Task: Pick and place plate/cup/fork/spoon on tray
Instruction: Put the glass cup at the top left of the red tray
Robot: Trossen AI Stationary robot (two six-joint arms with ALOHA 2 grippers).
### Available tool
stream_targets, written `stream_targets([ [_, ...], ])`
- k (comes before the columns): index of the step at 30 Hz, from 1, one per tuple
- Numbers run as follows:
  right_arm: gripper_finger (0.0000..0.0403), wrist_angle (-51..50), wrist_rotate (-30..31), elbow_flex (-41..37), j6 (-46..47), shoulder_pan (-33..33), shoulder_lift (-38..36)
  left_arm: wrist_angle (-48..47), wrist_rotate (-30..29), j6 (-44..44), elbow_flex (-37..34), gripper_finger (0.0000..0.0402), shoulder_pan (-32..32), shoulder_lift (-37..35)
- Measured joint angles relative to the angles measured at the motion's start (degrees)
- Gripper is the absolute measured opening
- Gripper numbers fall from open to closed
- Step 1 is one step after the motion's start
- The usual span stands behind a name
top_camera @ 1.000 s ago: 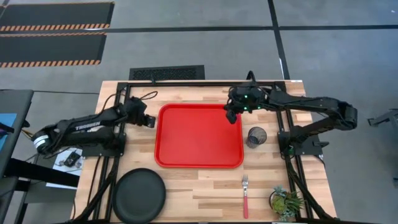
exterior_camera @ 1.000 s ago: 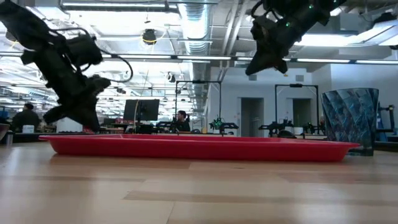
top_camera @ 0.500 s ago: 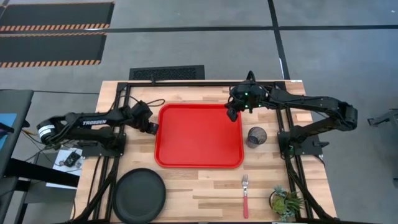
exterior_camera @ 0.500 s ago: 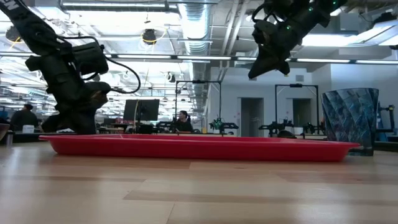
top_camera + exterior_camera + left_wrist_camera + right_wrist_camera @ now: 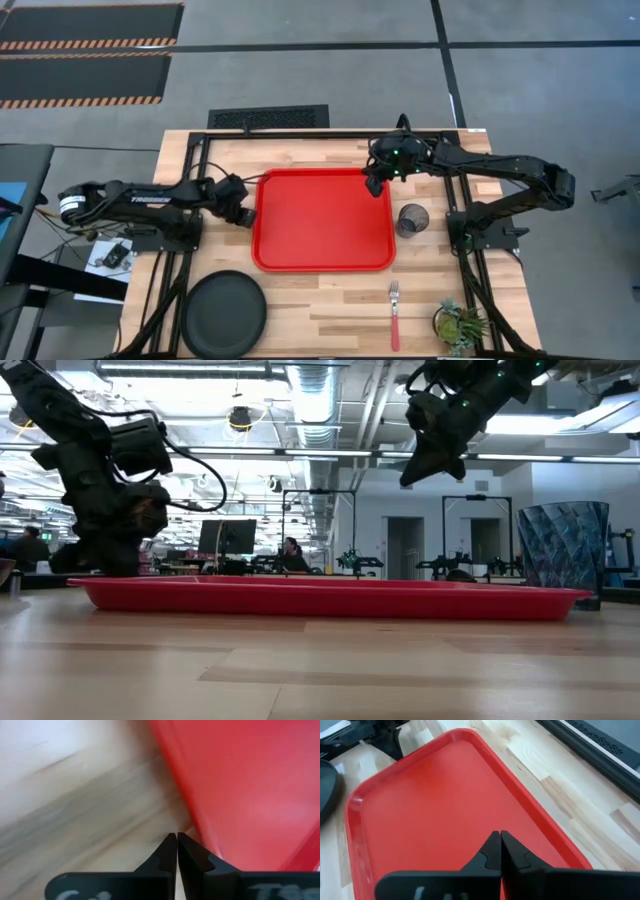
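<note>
The red tray [image 5: 322, 222] lies flat on the middle of the wooden table. My left gripper [image 5: 245, 213] is shut and low at the tray's left rim. My right gripper [image 5: 371, 187] is shut and hangs in the air over the tray's far right corner, holding nothing. The dark cup [image 5: 412, 218] stands upright on the table just right of the tray. The red-handled fork [image 5: 394, 312] lies on the table near the front edge. At the front left, the black plate [image 5: 224, 314] rests on the table. The spoon is out of view. My left gripper has its shut fingers [image 5: 192, 855] against the outer side of the tray's left rim [image 5: 186, 815], about halfway along it. The fingers slant down from the table's left. The tray stays flat on the table.
A small potted plant [image 5: 460, 325] stands at the front right corner. Both arms' black frames run along the table's left and right sides. Bare wood shows between the tray and the front edge.
My left gripper has moved toward the table's near edge along the tray's left rim, sinking and tipping further down. The tray has slid a little toward the table's right edge, staying flat.
</note>
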Motion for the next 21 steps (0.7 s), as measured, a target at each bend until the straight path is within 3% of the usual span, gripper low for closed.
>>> stream_targets([
  [4,0.0009,-3.98,-0.79,0.01,0.02,0.01,-1.99,-4.99,-0.23,0.02,-0.04,0.0,-0.14,-5.1],
  [10,0.001,-15.85,-0.75,0.07,2.68,2.55,-8.64,-9.16,-0.11,-0.05,-0.04,0.0,-0.16,-18.18],
  [16,0.0011,-28.41,1.57,0.07,7.43,11.38,-13.95,-7.74,-3.62,2.78,-0.04,0.0,-1.77,-31.48],
  [21,0.0015,-37.2,2.48,0.07,14.29,20.18,-15.93,-5.96,-7.0,6.65,-0.04,0.0,-2.21,-37.48],
])
